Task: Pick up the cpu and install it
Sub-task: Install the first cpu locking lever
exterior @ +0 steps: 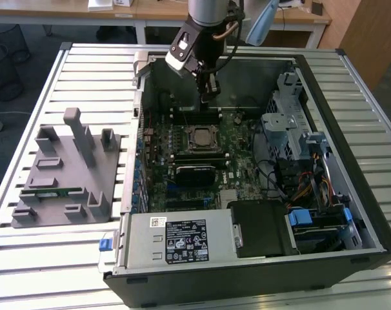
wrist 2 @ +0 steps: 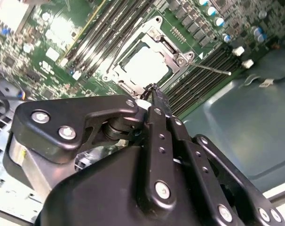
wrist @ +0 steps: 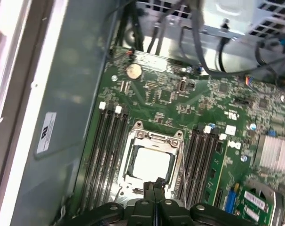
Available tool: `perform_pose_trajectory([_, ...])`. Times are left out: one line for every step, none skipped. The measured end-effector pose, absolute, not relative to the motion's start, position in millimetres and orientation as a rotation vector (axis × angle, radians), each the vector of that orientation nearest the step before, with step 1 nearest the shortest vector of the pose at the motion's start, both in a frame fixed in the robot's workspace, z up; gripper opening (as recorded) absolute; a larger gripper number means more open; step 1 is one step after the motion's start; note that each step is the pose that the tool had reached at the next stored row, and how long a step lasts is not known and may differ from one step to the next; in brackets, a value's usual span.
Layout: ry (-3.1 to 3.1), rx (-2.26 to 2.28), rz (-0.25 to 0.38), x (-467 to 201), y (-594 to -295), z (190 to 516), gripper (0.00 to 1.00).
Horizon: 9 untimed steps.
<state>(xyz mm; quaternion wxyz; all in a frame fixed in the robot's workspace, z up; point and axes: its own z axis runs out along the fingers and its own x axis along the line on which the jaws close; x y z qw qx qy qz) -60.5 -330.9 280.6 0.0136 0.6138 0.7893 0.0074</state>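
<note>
- Pincer (exterior: 208, 97) hangs inside the open computer case (exterior: 350, 161), over the motherboard (exterior: 240, 161), fingertips pressed together with nothing between them; seen also in both wrist views (wrist 2: 154, 89) (wrist: 154, 184).
- Cpu (exterior: 200, 137) lies flat in its socket (exterior: 200, 150), just below and slightly ahead of the pincer tips. In both wrist views its pale metal top (wrist 2: 145, 63) (wrist: 149, 165) sits inside the metal socket frame (wrist 2: 173, 49).
- Memory slots (wrist: 102, 150) run alongside the socket on either side of the pincer's line.
- Grey fixture block (exterior: 60, 174) stands on the bench (exterior: 28, 252), well apart from the pincer, outside the case.
- Handling judgement: chip looks light, thin, rigid; smooth top probably slippery. Underside contacts presumably fragile. Grip by two opposite edges, keep it level, avoid pressing on the socket.
- Judgement: cpu appears already seated; pincer carries nothing.
</note>
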Motion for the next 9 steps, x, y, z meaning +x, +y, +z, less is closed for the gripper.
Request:
perform_pose_trajectory([2.476,1.89,0.023,-60.6,-330.9,280.5,0.11])
perform_pose_trajectory([2.494,1.865,0.023,-60.6,-330.9,280.5,0.11])
perform_pose_trajectory([2.511,1.843,0.023,-60.6,-330.9,280.5,0.11])
perform_pose_trajectory([2.527,1.82,0.024,-60.6,-330.9,280.5,0.11])
perform_pose_trajectory([2.544,1.797,0.024,-60.6,-330.9,280.4,0.11])
perform_pose_trajectory([2.56,1.775,0.024,-60.6,-330.9,280.4,0.11])
perform_pose_trajectory([2.576,1.751,0.024,-60.6,-330.9,280.4,0.11])
perform_pose_trajectory([2.604,1.708,0.024,-60.6,-330.9,280.3,0.11])
perform_pose_trajectory([2.621,1.683,0.024,-60.6,-330.9,280.3,0.11])
